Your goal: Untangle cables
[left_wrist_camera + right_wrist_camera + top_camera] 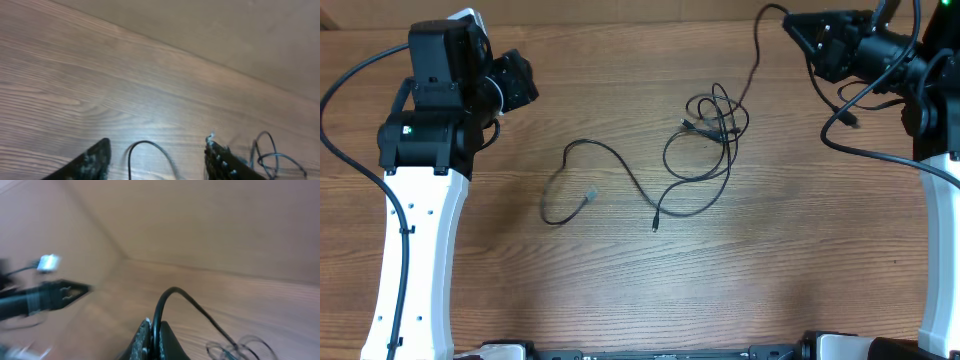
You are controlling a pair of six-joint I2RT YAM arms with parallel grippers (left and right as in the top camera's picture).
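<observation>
A knot of thin black cables [713,125] lies at the table's middle right. One cable [757,55] runs from the knot up to my right gripper [798,28], which is shut on it at the far right; the right wrist view shows the cable [175,296] pinched between the fingers [156,339]. A black cable [605,165] from the knot lies in a loop at centre, its plug [655,221] near the front. My left gripper [520,80] is open and empty at the far left; its wrist view shows the loop [145,147] between the fingers [157,157].
A small loose plug end [588,194] lies by the looped cable. Thick black arm wires [865,150] hang beside the right arm. The white arm bases stand at the left [415,250] and right [940,250] edges.
</observation>
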